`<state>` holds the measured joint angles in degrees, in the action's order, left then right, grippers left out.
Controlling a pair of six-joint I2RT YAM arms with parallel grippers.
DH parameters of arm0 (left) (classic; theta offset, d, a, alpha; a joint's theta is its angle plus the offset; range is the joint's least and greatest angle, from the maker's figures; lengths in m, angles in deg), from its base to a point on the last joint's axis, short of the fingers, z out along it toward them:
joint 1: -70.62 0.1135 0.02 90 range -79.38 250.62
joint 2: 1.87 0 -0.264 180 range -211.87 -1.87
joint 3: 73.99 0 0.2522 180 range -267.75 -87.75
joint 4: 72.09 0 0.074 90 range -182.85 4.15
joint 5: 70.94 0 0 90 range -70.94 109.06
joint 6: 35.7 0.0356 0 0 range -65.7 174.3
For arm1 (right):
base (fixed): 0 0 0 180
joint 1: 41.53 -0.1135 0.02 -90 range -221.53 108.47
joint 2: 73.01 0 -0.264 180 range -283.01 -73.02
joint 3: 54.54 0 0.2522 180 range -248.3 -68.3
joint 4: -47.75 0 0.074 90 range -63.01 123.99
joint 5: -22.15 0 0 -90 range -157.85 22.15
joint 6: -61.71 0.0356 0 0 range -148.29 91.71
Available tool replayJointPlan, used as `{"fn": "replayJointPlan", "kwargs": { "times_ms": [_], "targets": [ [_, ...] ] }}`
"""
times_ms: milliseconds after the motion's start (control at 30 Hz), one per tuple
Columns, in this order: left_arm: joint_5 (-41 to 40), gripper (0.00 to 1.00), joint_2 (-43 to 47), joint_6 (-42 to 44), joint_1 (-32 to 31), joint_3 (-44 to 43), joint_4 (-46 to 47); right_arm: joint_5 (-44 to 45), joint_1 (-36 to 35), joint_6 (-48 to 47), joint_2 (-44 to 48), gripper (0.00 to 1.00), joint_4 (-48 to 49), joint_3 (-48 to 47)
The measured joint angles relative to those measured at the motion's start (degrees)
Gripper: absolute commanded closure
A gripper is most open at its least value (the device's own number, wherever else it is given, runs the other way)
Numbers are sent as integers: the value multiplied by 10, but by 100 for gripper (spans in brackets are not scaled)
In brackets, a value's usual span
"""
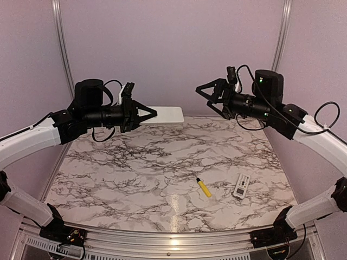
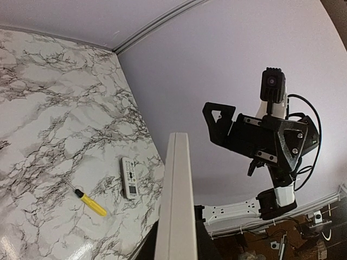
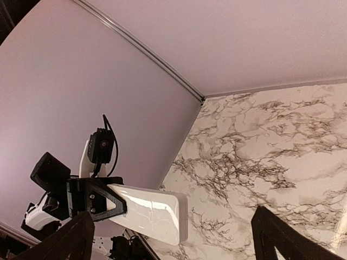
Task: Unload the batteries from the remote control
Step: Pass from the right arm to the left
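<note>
A small white remote control (image 1: 241, 186) with buttons lies face up on the marble table at the front right; it also shows in the left wrist view (image 2: 129, 177). No batteries show in any view. My left gripper (image 1: 153, 113) is raised at the back left and shut on one end of a long glossy white slab (image 1: 165, 115), which it holds level in the air. The slab also shows in the left wrist view (image 2: 176, 206) and the right wrist view (image 3: 149, 214). My right gripper (image 1: 203, 97) is open and empty, raised at the back right, facing the slab.
A yellow-handled screwdriver (image 1: 204, 187) lies left of the small remote, also in the left wrist view (image 2: 91, 202). Lilac walls close in the marble table (image 1: 135, 168) at the back and sides.
</note>
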<state>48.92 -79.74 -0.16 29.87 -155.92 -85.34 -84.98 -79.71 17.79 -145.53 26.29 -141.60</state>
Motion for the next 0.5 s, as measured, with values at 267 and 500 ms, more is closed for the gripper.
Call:
{"fn": "replayJointPlan", "kwargs": {
  "times_ms": [267, 500],
  "targets": [
    [-109, 100, 2, 31, -61, -52, -162, 24, 2, -46, -6, 1, -107, -30],
    [-219, 100, -34, 38, -113, -150, -284, 45, 2, -57, -4, 1, -141, -26]
  ]
}}
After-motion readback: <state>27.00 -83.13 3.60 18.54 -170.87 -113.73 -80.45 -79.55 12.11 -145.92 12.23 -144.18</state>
